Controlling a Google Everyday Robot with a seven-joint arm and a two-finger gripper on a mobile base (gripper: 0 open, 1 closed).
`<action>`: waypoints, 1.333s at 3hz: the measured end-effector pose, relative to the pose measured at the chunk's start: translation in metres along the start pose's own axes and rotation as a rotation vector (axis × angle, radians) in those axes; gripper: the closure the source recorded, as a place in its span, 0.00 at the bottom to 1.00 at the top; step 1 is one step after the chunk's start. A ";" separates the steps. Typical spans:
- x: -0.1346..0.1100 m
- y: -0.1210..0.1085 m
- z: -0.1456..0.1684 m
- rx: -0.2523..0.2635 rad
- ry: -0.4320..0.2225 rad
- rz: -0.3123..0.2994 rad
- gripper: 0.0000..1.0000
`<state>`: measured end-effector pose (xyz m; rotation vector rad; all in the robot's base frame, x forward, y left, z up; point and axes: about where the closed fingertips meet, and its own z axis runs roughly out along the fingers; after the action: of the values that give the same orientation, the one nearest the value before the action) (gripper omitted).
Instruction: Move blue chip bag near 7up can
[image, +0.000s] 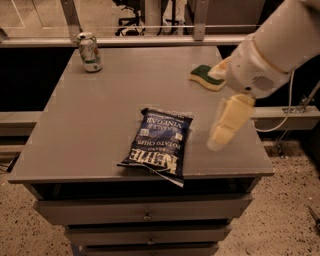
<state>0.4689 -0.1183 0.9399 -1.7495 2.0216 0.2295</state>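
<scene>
The blue chip bag (159, 144) lies flat on the grey table (85, 135), near the front edge and a little right of centre, its "KETTLE" lettering upside down to me. The 7up can (90, 52) stands upright at the table's far left corner, far from the bag. My gripper (217, 142) hangs from the white arm (272, 47) that comes in from the upper right. It points down over the table's right part, to the right of the bag and apart from it, holding nothing.
A green-and-yellow sponge (206, 77) lies at the far right of the table, partly behind my arm. Drawers (145, 215) sit under the tabletop. A metal railing (150, 40) runs behind the table. A cable (287, 107) hangs at the right.
</scene>
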 end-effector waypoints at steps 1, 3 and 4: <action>-0.038 -0.006 0.048 -0.104 -0.149 0.002 0.00; -0.050 -0.002 0.107 -0.240 -0.216 0.082 0.00; -0.043 0.000 0.123 -0.270 -0.192 0.130 0.15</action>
<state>0.5011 -0.0297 0.8506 -1.6748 2.0380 0.7138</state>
